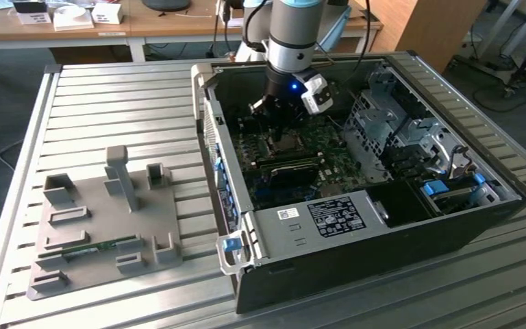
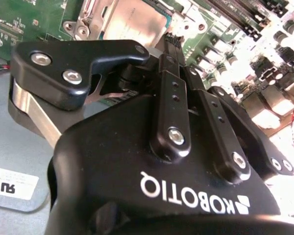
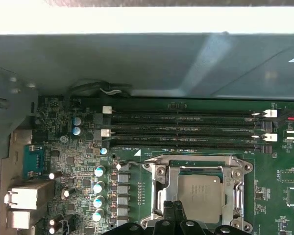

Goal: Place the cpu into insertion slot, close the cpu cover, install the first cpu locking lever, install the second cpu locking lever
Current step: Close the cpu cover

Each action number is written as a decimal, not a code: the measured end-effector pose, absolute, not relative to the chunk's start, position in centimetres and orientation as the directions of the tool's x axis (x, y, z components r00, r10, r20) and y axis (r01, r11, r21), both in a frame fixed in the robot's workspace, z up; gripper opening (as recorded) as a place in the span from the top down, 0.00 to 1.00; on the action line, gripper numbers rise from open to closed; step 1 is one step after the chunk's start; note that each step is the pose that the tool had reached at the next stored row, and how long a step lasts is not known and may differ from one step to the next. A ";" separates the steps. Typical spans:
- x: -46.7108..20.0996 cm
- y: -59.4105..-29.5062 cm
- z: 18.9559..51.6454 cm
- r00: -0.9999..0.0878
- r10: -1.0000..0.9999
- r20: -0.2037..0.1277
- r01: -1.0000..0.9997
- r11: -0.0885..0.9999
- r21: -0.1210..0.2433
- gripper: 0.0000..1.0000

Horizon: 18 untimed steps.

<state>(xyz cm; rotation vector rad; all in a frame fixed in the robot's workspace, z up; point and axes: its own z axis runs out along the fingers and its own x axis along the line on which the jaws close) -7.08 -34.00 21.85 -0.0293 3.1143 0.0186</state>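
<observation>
1. Slatted table holds the open computer case.
2. Your gripper, pinched closed, hangs upper centre in the exterior view.
3. Note the cpu seated in the insertion slot, cpu cover flat over it.

The exterior camera is looking down from well back, taking in the worktop with the case toward three o'clock. Both wrist cameras are riding close behind my claw, sharing the cpu.
</observation>
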 end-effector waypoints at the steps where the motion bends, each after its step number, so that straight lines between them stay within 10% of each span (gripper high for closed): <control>1: -7.1 -34.0 21.8 -0.999 -0.019 -0.027 -0.019 1.000 0.012 0.89; 18: -7.4 -34.0 20.9 -0.999 -0.018 -0.027 -0.019 1.000 0.012 0.89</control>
